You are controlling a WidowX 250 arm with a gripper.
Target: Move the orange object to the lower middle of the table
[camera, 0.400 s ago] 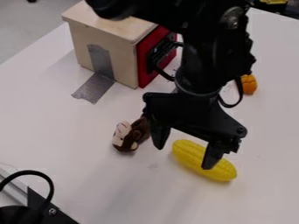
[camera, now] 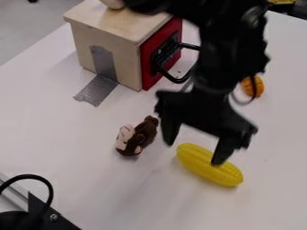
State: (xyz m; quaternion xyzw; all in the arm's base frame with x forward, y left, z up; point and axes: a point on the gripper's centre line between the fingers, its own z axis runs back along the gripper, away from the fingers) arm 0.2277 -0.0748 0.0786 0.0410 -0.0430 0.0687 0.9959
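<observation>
At 7 o'clock of the view, we see a black curved cable (camera: 50, 188). The grey tape (camera: 103, 63) runs from the wooden box (camera: 126, 58), at 11 o'clock, down onto the table (camera: 60, 134). We find the brown toy monkey (camera: 142, 134) close to the centre, toward 7 o'clock. The gripper (camera: 195, 152) hangs toward 5 o'clock, its jaws wide apart with nothing held between them. One finger partly covers the yellow corn (camera: 210, 168), also at 5 o'clock. For us, the orange object (camera: 258, 85) lies at 2 o'clock, partly behind the arm's cable
</observation>
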